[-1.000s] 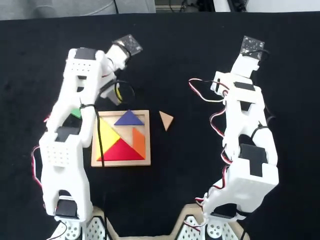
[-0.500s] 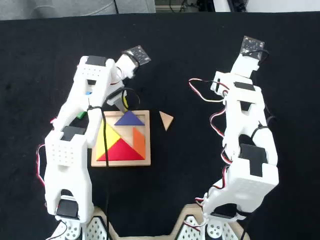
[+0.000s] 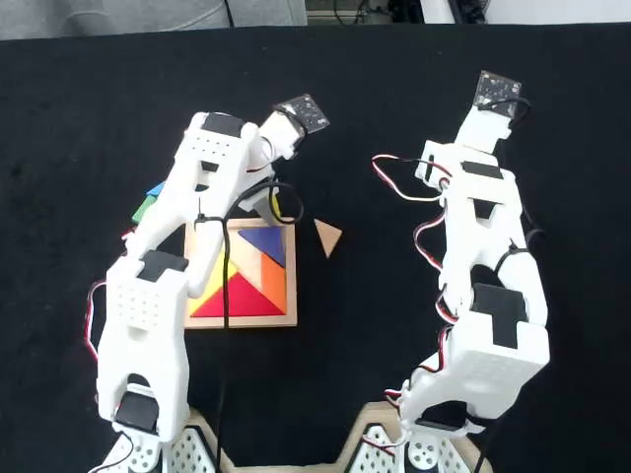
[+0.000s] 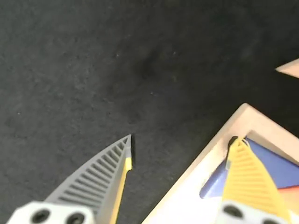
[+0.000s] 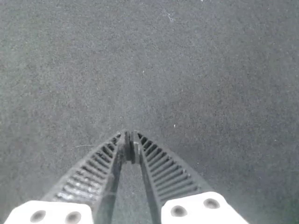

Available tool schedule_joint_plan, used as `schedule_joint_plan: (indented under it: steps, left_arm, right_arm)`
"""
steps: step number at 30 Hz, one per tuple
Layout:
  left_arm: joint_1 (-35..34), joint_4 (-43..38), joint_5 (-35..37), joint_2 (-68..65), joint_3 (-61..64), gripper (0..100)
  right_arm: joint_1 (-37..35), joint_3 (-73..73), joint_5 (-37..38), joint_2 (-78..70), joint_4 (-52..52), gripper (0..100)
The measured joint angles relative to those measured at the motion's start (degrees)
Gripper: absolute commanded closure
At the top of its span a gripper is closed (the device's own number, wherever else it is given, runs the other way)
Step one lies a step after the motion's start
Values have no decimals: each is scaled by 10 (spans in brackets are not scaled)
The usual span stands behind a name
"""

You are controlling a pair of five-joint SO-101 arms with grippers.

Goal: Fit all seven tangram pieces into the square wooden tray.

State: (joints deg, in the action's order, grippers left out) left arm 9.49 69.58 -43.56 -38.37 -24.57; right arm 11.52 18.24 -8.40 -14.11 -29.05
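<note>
The square wooden tray (image 3: 241,320) lies at centre-left and holds yellow, red (image 3: 234,295), orange and dark blue (image 3: 266,243) pieces. A loose tan triangle (image 3: 327,237) rests on the cloth just right of the tray. Green (image 3: 145,209) and light blue (image 3: 156,188) pieces lie left of the left arm. My left gripper (image 3: 266,203) hangs open over the tray's far right corner; in the left wrist view its fingers (image 4: 182,140) straddle the tray's rim (image 4: 243,114), with the dark blue piece (image 4: 280,165) and tan triangle (image 4: 290,68) beside. My right gripper (image 5: 128,140) is shut over bare cloth.
The right arm (image 3: 483,227) stands apart on the right side over black cloth. The left arm's body covers part of the tray's left half. Open cloth lies beyond the tray and between the arms.
The left arm has swung to the right across the tray's far edge, bringing its gripper to the far right corner and uncovering the green and light blue pieces. The right arm kept still.
</note>
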Motion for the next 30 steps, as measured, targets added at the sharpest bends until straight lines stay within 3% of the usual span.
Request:
schedule_joint_plan:
  steps: [10, 19, 24, 30]
  left_arm:
    - [21, 48, 15, 0, -39, 679]
    - [-33, 162, 31, 39, -82, 679]
    - [-41, 162, 24, 39, -17, 679]
    - [-35, 108, -20, 39, 71, 679]
  right_arm:
    - [0, 0, 0, 0, 0, 981]
    - [0, 0, 0, 0, 0, 981]
    - [0, 0, 0, 0, 0, 981]
    - [0, 0, 0, 0, 0, 981]
